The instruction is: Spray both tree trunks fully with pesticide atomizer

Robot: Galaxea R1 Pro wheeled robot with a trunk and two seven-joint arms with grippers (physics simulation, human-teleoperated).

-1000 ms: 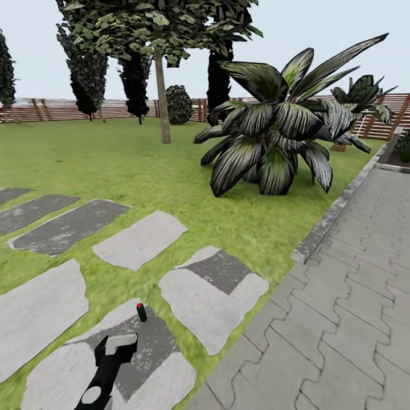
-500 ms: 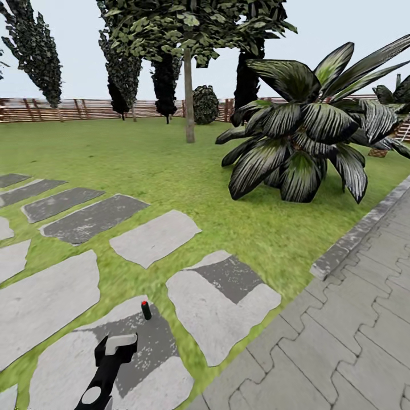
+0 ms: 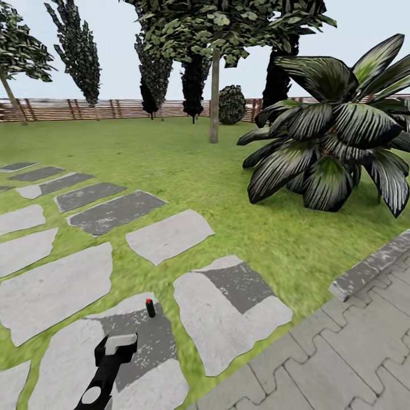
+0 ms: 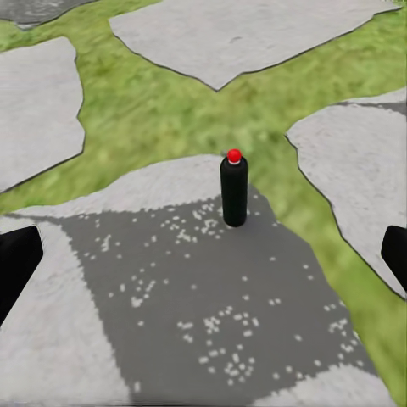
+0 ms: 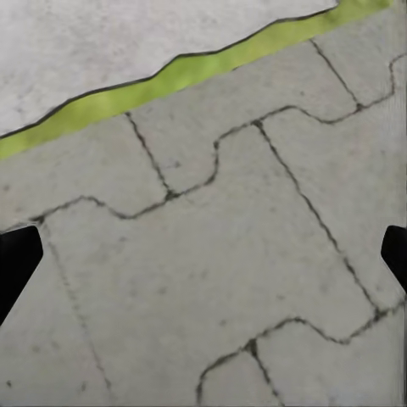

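On the dark patch of a stepping stone (image 3: 136, 341) in the head view, the pesticide atomizer (image 3: 150, 308) is seen upright, just ahead of the left gripper (image 3: 117, 348), evidently lined up for a pick. From the left wrist, the bottle (image 4: 234, 191) is framed between wide-spread, empty fingertips (image 4: 17, 264). From the right wrist, equally parted fingertips (image 5: 15, 263) are held idle over grey pavers (image 5: 212, 254).

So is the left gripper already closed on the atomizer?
No, the atomizer stands upright on a stone slab, ahead of the open left gripper.

Readable text: none is to be found in any view.
Labels, brands, numbers, signs: none can be made out on any surface.
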